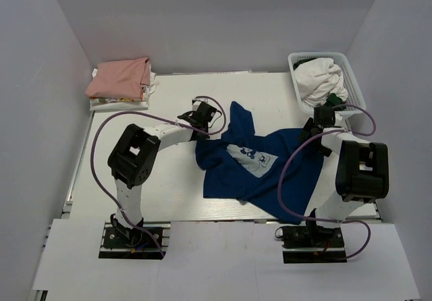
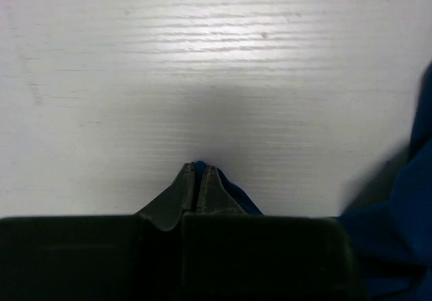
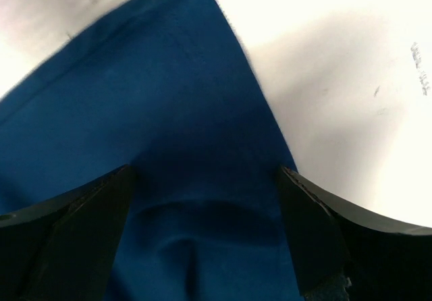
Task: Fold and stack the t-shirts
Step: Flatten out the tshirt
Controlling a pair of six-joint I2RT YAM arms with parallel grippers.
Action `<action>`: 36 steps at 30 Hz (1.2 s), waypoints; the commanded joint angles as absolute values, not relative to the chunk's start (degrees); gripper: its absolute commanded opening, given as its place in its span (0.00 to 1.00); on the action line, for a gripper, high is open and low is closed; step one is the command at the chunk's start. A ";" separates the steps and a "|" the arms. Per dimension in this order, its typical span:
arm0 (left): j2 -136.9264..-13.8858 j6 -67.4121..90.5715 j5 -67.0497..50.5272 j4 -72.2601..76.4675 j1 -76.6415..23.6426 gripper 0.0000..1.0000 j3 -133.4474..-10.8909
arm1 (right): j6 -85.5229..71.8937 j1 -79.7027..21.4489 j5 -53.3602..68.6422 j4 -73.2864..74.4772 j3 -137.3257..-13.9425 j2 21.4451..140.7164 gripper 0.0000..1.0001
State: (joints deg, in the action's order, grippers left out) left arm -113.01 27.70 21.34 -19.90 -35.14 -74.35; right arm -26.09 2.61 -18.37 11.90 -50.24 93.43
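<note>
The dark blue t-shirt (image 1: 253, 162) lies rumpled across the middle of the table, its white and pale-blue print (image 1: 251, 156) facing up. My left gripper (image 1: 201, 133) is at the shirt's left edge and is shut on a pinch of the blue cloth. In the left wrist view a sliver of blue shows between the closed fingertips (image 2: 200, 168). My right gripper (image 1: 308, 138) is open over the shirt's right part. In the right wrist view the blue cloth (image 3: 169, 112) fills the space between the spread fingers (image 3: 207, 173). The salmon-pink t-shirt (image 1: 121, 78) lies folded at the back left.
The pink shirt rests on a small pile of white folded cloth (image 1: 118, 102). A white lattice basket (image 1: 351, 78) at the back right holds white cloth (image 1: 320, 78). Grey walls close in the table on three sides.
</note>
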 commanded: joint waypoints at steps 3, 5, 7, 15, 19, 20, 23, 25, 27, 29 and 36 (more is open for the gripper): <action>-107.15 28.74 30.76 -21.09 -34.28 0.00 -74.09 | -20.48 3.51 -9.50 8.96 -52.56 97.64 0.86; -106.61 28.22 32.16 -20.40 -34.28 0.00 -74.09 | -18.90 3.08 -4.69 8.18 -53.17 98.69 0.73; -105.92 27.52 33.04 -19.25 -34.28 0.00 -74.61 | -17.85 2.82 1.91 5.65 -53.00 99.75 0.62; -94.26 23.21 40.77 -19.60 -33.75 0.00 -79.54 | -15.21 1.41 3.70 3.34 -54.67 83.01 0.00; -80.45 21.01 42.19 -18.46 -33.75 0.00 -76.57 | -13.46 0.88 2.73 4.13 -55.98 67.13 0.00; -77.29 20.05 42.19 -16.63 -33.75 0.00 -75.68 | -13.62 0.79 2.81 3.96 -56.25 64.97 0.00; -65.07 17.40 39.83 -14.77 -34.37 0.00 -73.21 | -13.80 0.79 3.34 5.35 -57.82 56.18 0.00; -59.62 18.11 38.68 -16.00 -34.37 0.00 -73.21 | -13.80 0.79 3.51 6.76 -60.02 50.83 0.00; -52.14 18.80 37.88 -17.13 -34.37 0.00 -73.21 | -13.01 0.88 3.52 8.96 -63.79 47.65 0.00; -47.75 18.28 36.31 -17.14 -34.37 0.00 -73.74 | -12.48 0.97 3.08 10.97 -67.04 44.23 0.00; -38.15 17.05 35.24 -21.36 -33.84 0.00 -78.40 | -10.46 1.06 -2.90 13.01 -75.32 41.57 0.00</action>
State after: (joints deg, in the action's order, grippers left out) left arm -37.45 18.46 36.01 -18.13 -34.24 -77.32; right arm -12.53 0.89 1.63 11.70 -72.49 41.23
